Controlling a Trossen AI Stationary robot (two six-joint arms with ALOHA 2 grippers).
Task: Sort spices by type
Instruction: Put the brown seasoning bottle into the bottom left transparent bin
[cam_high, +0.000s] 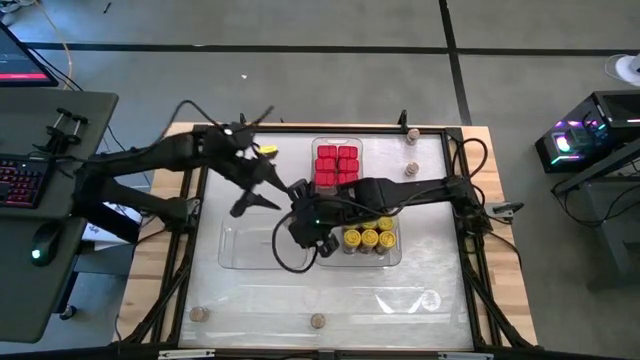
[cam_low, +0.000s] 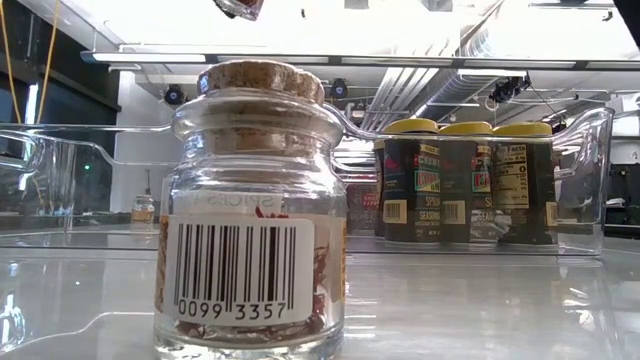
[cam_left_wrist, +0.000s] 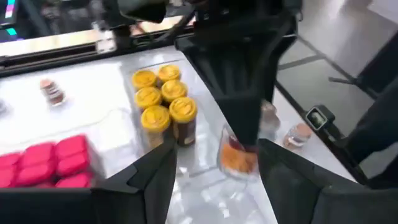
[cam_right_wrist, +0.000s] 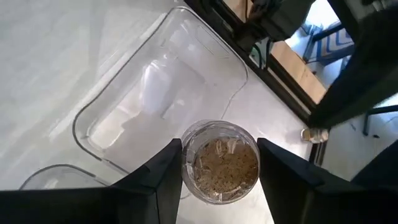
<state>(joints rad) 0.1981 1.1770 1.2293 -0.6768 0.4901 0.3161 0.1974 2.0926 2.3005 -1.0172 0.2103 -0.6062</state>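
Spices: three kinds on the worktop (cam_high: 440, 290); red boxes (cam_high: 337, 166) fill a clear tray at 12 o'clock, yellow-lidded jars (cam_high: 369, 237) stand in a tray at centre right, and small cork-topped jars lie scattered.
Loose jars: two at the 1 o'clock edge (cam_high: 411, 135), one at 7 o'clock (cam_high: 198, 314), one at 6 o'clock (cam_high: 317, 321), which the low view shows close up (cam_low: 252, 215).
Right pincer (cam_right_wrist: 219, 163): closed on a cork-topped jar (cam_right_wrist: 219, 168), fingers on both sides of its glass; it hangs at centre, just at 9 o'clock of the yellow-lidded jars.
Left pincer (cam_left_wrist: 214, 168): fingers part open and holding nothing, raised at about 10 o'clock of centre and pointing at the held jar (cam_left_wrist: 238, 152).
Empty tray (cam_right_wrist: 158, 102): clear, at 9 o'clock of centre; the held jar hangs by its far right corner.
Step in hand: apparently carrying one cork-topped jar to the empty tray.
Next move calls for: shifting the jar inward past the rim, lowering it upright onto the tray floor, then opening the fingers.
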